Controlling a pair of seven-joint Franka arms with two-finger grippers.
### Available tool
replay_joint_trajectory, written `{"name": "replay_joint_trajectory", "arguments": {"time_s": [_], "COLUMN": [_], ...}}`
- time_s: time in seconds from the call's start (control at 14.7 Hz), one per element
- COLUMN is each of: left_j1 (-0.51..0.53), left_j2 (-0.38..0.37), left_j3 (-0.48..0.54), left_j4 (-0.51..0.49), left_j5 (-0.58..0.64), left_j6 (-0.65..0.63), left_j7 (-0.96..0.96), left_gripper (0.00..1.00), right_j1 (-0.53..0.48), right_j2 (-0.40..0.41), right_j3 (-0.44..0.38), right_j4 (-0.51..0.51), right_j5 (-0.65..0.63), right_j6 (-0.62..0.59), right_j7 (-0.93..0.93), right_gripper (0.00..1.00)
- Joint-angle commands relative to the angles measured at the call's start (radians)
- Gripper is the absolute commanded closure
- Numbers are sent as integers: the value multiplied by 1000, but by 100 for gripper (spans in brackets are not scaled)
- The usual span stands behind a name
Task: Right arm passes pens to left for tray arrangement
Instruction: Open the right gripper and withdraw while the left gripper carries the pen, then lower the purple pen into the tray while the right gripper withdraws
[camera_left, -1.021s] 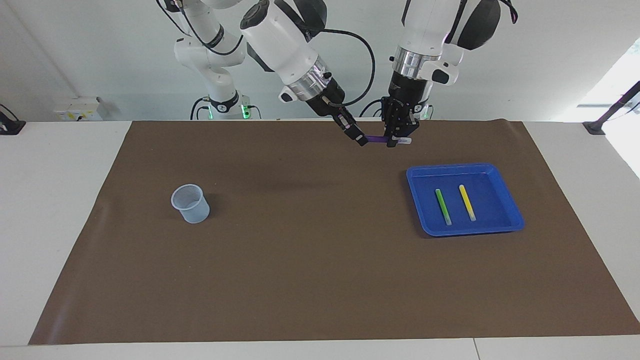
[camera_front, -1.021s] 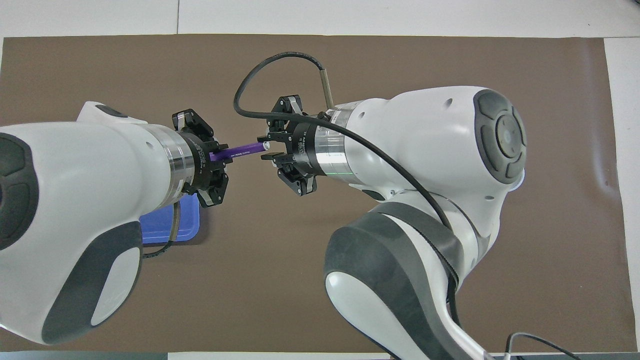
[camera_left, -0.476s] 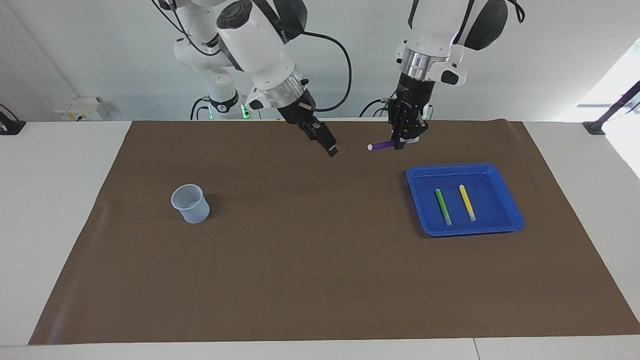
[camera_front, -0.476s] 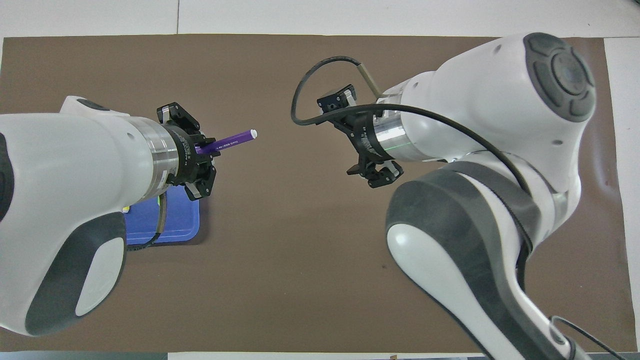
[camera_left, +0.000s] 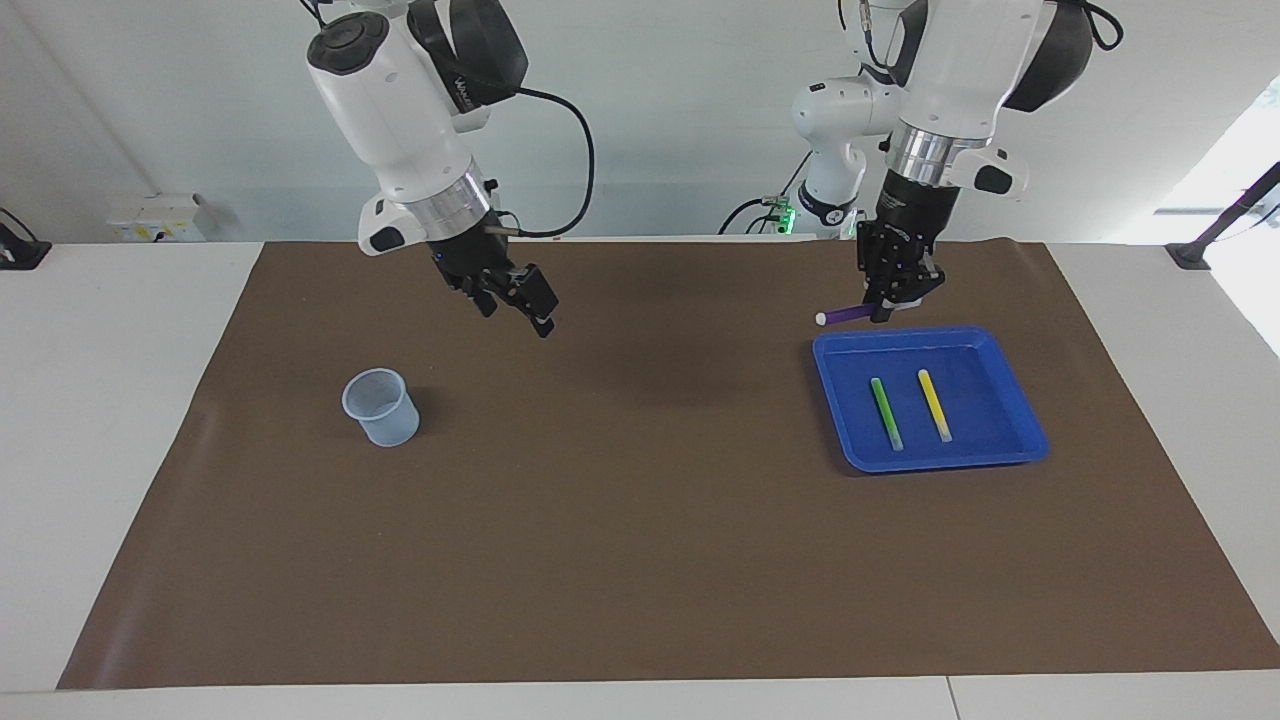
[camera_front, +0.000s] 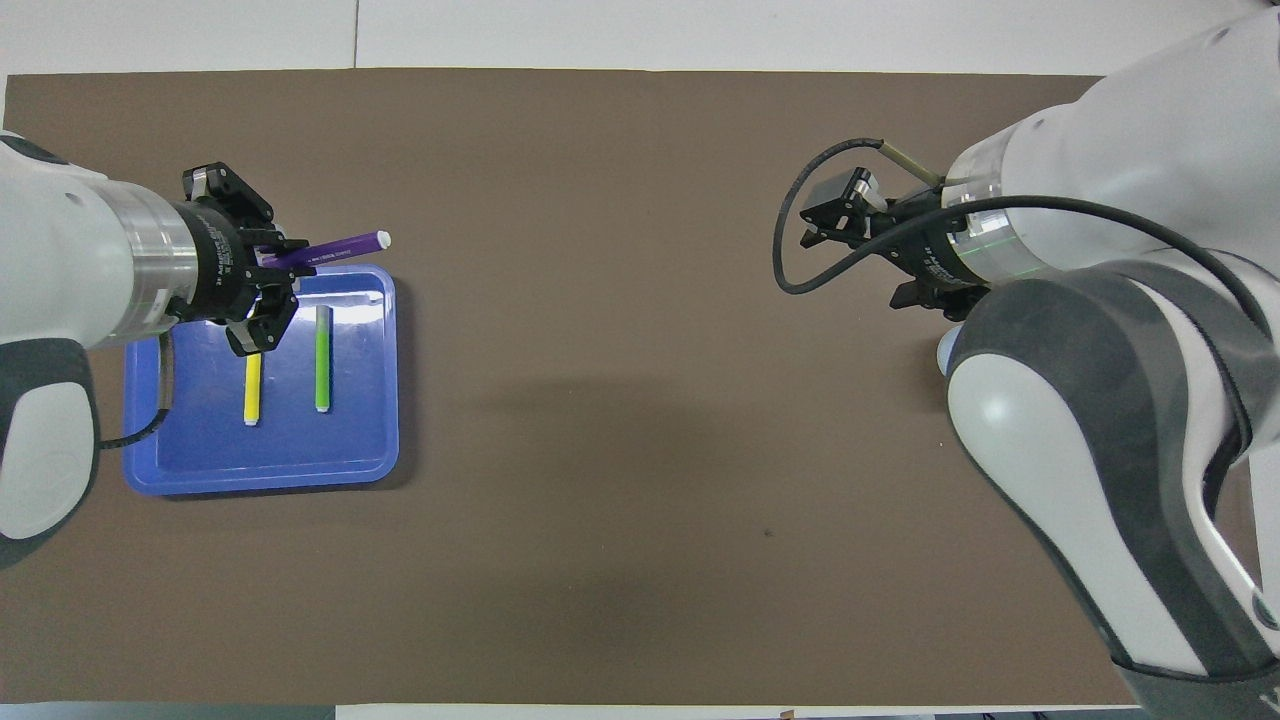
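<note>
My left tool (camera_left: 885, 308) is clenched on the purple pen (camera_left: 846, 315), holding it level over the tray's (camera_left: 1010, 385) rim farthest from the robots. The overhead view shows its white tip poking out past the tray's corner. Green pen (camera_left: 886, 412) and yellow pen (camera_left: 934, 405) lie side by side inside. My right tool (camera_left: 520, 298), released and empty, has swung from mid-desk toward the cup (camera_left: 381, 406), and the left has carried the pen toward the tray.
</note>
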Motion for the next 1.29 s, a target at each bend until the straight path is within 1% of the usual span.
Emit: {"name": "replay_joint_trajectory", "arguments": {"time_s": [0.0,0.07,0.2,0.34,0.48,0.61,0.82,0.88,0.95,1.09,1.23], "left_j1": [109,147,201,238,280,318,378,393,402,410,406], "left_j2": [-21,-23,-20,-14,-5,56,148,184,219,262,294], "left_j3": [-4,-4,-4,-4,-3,3,5,5,5,3,3], "left_j4": [-65,-82,-121,-174,-214,-216,-221,-227,-233,-234,-234], "left_j5": [-80,-113,-132,-134,-138,-138,-120,-85,-32,29,85], "left_j6": [13,6,6,9,8,8,28,52,86,114,127], "left_j7": [330,472,691,918,1161,1372,1712,1791,1842,1894,1907], "left_gripper": [100,100,100,100,100,100,100,100,100,100,100], "right_j1": [-2,-2,-2,-4,-4,-4,-4,-4,-4,-1,-1], "right_j2": [-63,-68,-74,-72,-68,-78,-117,-123,-115,-95,-92], "right_j3": [-96,-130,-196,-243,-277,-309,-317,-317,-316,-313,-307], "right_j4": [-88,-105,-116,-113,-98,-93,-75,-64,-31,25,48], "right_j5": [-24,-52,-111,-170,-187,-191,-191,-191,-190,-191,-191], "right_j6": [-11,-12,-12,-17,-17,-38,-109,-130,-164,-216,-253], "right_j7": [-229,-308,-447,-546,-607,-610,-622,-639,-650,-650,-650], "right_gripper": [0,0,0,0,0,0,0,0,0,0,0]}}
